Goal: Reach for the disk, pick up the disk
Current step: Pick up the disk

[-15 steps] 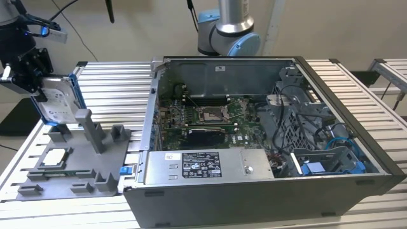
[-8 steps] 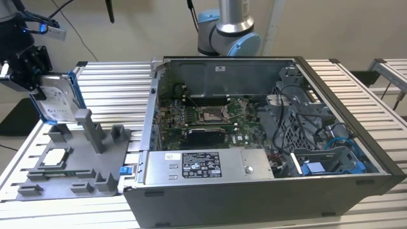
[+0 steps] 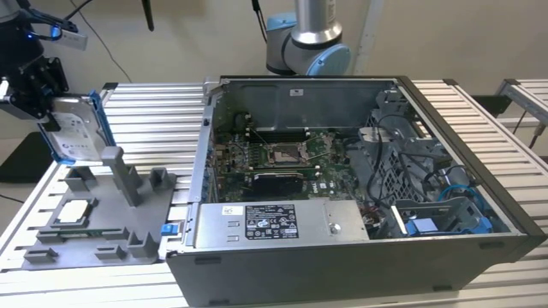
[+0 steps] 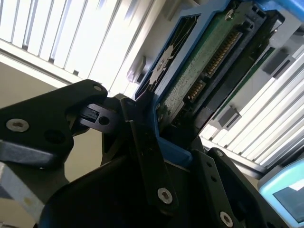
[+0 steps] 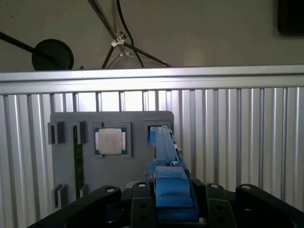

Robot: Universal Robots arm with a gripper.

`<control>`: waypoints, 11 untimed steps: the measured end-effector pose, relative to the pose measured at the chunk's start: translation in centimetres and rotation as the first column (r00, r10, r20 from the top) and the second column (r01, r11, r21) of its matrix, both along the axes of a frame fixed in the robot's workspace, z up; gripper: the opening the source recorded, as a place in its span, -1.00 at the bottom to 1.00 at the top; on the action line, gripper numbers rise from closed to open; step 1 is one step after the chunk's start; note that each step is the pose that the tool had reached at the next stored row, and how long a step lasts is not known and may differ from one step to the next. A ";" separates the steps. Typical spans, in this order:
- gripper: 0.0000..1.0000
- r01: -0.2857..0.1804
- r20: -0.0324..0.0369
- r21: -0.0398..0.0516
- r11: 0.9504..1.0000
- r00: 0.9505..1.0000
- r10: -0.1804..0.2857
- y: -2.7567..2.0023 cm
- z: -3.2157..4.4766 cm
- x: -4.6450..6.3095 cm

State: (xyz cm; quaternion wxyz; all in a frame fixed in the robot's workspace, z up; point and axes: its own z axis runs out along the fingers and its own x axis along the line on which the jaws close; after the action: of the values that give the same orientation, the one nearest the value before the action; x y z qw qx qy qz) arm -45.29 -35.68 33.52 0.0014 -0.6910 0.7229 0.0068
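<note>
At ten o'clock from the open computer case (image 3: 342, 269), by the gray tray (image 3: 102, 247), our claw (image 3: 43, 110) pinches the disk (image 3: 79, 131) upright by its blue rails. We judge the hold narrow: a jolt could tilt the disk loose onto the chip (image 3: 76, 210) at its six o'clock.

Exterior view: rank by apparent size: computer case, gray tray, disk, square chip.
1. computer case
2. gray tray
3. disk
4. square chip
The gaps are clear, and no two look alike.
</note>
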 end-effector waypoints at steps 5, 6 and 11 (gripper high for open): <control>-1.00 0.000 0.000 0.000 1.000 1.000 0.000 0.00 0.46 0.0; -1.00 0.000 0.000 0.000 1.000 1.000 0.000 0.00 0.56 0.0; -1.00 0.000 0.000 0.000 1.000 1.000 0.000 0.00 1.09 0.0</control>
State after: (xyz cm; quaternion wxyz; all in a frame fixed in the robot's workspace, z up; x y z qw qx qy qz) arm -45.29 -35.68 34.62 0.0014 -0.6910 0.7229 0.0068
